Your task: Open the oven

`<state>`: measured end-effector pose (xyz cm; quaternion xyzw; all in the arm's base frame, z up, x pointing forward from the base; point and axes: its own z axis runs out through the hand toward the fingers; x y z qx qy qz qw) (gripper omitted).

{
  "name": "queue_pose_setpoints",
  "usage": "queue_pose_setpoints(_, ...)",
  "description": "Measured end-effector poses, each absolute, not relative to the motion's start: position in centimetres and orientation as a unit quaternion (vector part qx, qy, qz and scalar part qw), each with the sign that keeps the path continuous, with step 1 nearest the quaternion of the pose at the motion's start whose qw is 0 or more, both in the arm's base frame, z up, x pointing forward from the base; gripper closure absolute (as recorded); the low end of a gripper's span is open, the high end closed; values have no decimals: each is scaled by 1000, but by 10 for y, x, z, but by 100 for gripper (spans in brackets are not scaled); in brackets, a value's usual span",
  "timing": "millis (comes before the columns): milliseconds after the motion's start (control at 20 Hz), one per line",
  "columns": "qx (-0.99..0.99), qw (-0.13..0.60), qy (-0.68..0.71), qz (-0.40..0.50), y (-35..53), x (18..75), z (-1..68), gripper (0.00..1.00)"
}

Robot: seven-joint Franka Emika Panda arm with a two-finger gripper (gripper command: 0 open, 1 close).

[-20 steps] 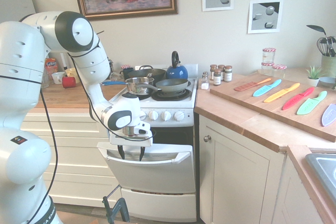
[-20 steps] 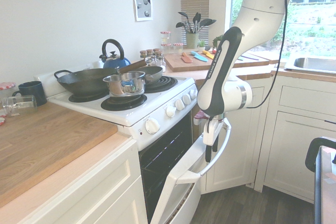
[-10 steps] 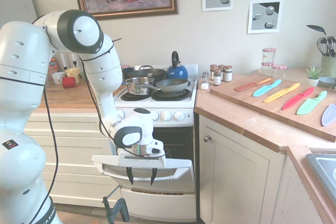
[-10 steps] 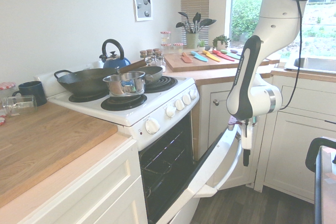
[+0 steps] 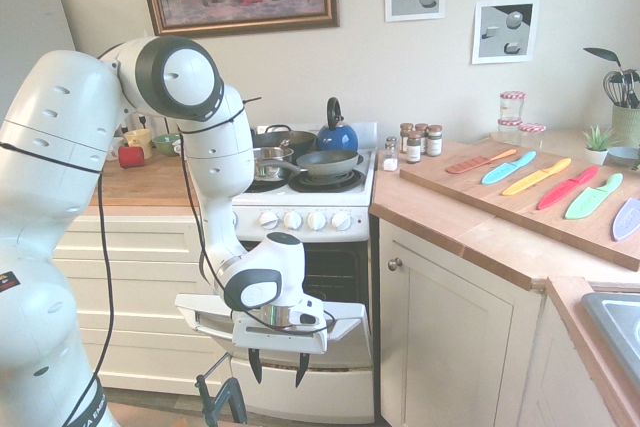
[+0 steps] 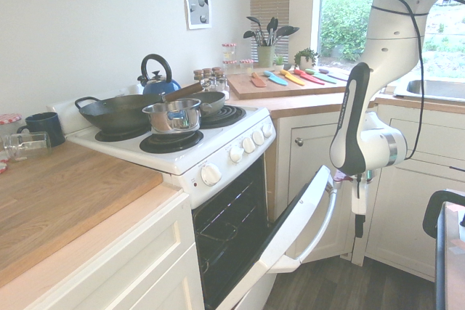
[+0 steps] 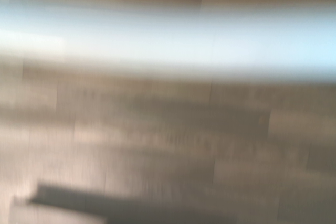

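The oven [image 5: 310, 219] is the narrow white cooker with a white hob with black rings and a row of white knobs. Its drop-down door [image 6: 294, 219] hangs about half open and tilted outward, showing the dark cavity [image 6: 229, 234]. The bar handle [image 6: 325, 215] runs along the door's outer edge. My gripper [image 5: 277, 368] hangs in front of that edge with its fingers pointing at the floor. It is open and holds nothing. In the second exterior view the gripper [image 6: 358, 224] stands just beyond the handle, apart from it. The wrist view is blurred: a pale bar [image 7: 168, 40] crosses wooden floor.
A saucepan [image 6: 172, 115], a wok [image 6: 116, 110], a frying pan and a blue kettle [image 5: 336, 133] crowd the hob. A cream cupboard [image 5: 450, 347] with a small round knob flanks the oven. Coloured knives lie on a board [image 5: 470, 182]. Wooden floor [image 6: 327, 288] lies below the door.
The door has swung from slightly ajar down to about half open. My gripper moved outward and down with it, and now hangs just past the handle.
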<state>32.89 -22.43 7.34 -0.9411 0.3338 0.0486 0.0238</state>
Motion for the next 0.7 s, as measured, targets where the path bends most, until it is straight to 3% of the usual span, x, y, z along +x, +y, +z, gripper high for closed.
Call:
queue_pose_setpoints(400,-866,67,496,-8,-106,388,191,0)
queue_pose_setpoints(700,-858,61,509,-20,-80,401,220,0)
